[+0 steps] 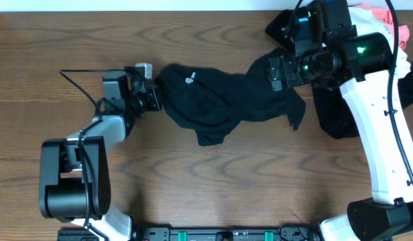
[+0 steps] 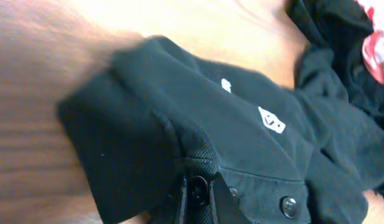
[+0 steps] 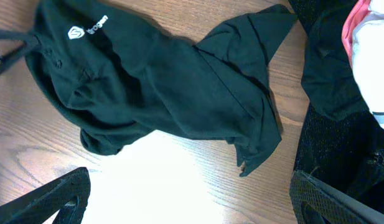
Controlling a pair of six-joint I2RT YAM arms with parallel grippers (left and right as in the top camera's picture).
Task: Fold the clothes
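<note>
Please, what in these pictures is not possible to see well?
Lettering beside the logo on the black shirt: too small overhead, blurred in the left wrist view.
Pile of clothes: covered by the right arm overhead, cut by the edge elsewhere.
Left fingers: tips hidden in shirt cloth, left wrist view.

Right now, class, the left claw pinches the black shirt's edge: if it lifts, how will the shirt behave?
The black shirt will probably droop limply; it lies in soft wrinkles and folds. Pinched at one edge by the left claw, it would likely hang from there, the rest trailing over the table. It seems light: thin fabric, flat folds.
</note>
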